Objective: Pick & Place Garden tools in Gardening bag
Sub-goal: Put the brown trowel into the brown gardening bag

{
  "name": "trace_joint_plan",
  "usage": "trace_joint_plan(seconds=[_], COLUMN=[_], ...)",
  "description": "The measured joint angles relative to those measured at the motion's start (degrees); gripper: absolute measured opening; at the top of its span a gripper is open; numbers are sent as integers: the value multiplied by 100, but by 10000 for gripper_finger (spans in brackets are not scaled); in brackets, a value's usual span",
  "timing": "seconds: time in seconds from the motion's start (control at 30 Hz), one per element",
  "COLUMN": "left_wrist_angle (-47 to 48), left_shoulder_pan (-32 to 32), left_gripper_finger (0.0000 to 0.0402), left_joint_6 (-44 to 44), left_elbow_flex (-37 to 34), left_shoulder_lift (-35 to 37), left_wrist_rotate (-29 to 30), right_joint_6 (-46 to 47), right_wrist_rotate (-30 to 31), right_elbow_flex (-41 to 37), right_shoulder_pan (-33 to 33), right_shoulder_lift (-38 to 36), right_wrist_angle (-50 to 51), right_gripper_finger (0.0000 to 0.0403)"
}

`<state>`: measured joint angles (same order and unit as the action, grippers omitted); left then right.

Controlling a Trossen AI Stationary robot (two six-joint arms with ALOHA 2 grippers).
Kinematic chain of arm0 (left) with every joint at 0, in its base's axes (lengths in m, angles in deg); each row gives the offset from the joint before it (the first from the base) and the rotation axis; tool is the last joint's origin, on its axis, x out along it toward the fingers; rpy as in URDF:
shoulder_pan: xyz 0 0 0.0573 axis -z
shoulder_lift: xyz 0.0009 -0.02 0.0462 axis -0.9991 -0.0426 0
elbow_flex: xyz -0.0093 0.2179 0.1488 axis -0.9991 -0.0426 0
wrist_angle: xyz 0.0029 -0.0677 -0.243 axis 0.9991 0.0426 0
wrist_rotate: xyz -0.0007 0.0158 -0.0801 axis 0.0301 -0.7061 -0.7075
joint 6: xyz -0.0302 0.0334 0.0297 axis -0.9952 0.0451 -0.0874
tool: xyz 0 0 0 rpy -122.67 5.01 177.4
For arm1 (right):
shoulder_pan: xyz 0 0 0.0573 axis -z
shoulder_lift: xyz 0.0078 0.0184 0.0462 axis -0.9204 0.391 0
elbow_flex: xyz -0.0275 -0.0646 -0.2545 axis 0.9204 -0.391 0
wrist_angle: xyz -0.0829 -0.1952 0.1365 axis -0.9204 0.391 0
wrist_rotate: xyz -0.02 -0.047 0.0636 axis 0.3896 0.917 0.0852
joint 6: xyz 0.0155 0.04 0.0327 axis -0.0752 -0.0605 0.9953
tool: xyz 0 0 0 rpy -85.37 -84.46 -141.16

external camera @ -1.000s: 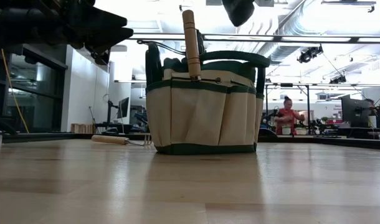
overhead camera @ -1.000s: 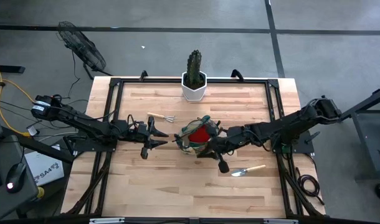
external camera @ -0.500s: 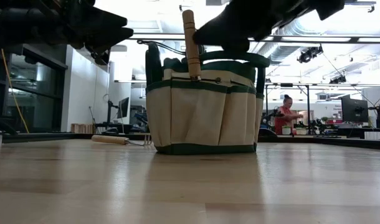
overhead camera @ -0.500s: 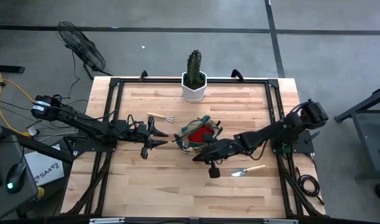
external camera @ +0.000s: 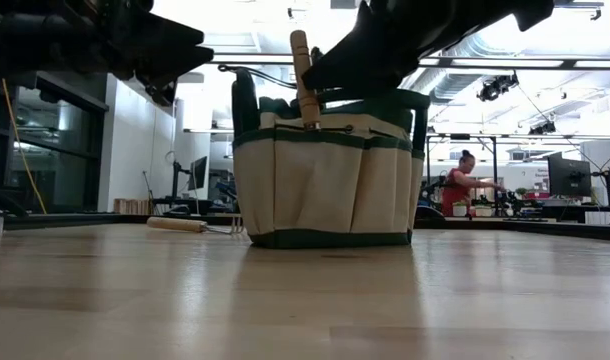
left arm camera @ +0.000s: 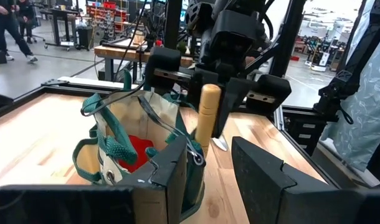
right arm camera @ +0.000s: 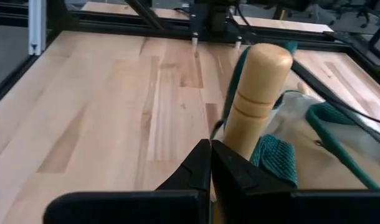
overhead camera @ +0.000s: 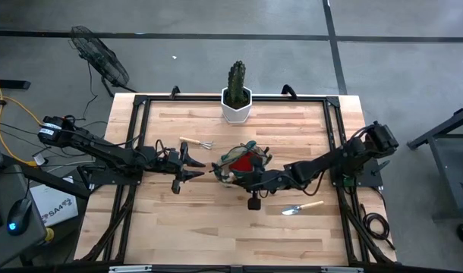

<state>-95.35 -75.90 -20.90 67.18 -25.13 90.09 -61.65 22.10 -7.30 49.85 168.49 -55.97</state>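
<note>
The olive-green and tan gardening bag (overhead camera: 226, 174) stands upright mid-table, with the red glove (overhead camera: 246, 161) inside it. A trowel's wooden handle (external camera: 305, 80) sticks up out of a pocket on the bag's near side. My right gripper (right arm camera: 210, 163) is shut and is at this handle (right arm camera: 255, 99). My left gripper (left arm camera: 210, 142) is open just left of the bag (left arm camera: 115, 155) and touches nothing. The mini rake (overhead camera: 196, 142) lies flat beyond the left gripper. A second trowel (overhead camera: 301, 206) lies flat to the near right. My right gripper lies with the outer side of one shut finger (right arm camera: 222, 163) against the side of the wooden handle, low on its visible part (right arm camera: 237, 146). The fingers slant in from the table's right, across the handle. The handle stands nearly upright in the bag's pocket.
A green cactus in a white hexagonal pot (overhead camera: 237, 97) stands at the far edge behind the bag. A black frame (overhead camera: 140, 102) runs round the table. Bare wood lies along the near side (overhead camera: 216, 235). A person (external camera: 463, 185) is in the room behind.
My right gripper has moved from the near right of the bag toward the table's left, up to the wooden handle. In the low view the handle's top now stands a little lower and leans slightly. My left arm has kept still.
</note>
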Motion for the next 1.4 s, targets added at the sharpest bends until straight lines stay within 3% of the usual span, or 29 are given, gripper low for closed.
trace_joint_plan(seconds=[0.7,1.17,1.4], left_wrist_angle=[64,64,64], left_shoulder_pan=[0,0,0], left_gripper_finger=[124,124,124], left_joint_6=[-99,-99,-99], left_elbow_flex=[0,0,0], left_shoulder_lift=[0,0,0], left_wrist_rotate=[-18,8,6], right_joint_6=[-17,-67,-30], right_wrist_rotate=[53,-1489,-748], right_elbow_flex=[2,2,2], right_shoulder_pan=[119,197,228], right_shoulder_lift=[-9,-15,-15], right_wrist_angle=[120,-284,-459], right_gripper_finger=[4,4,4])
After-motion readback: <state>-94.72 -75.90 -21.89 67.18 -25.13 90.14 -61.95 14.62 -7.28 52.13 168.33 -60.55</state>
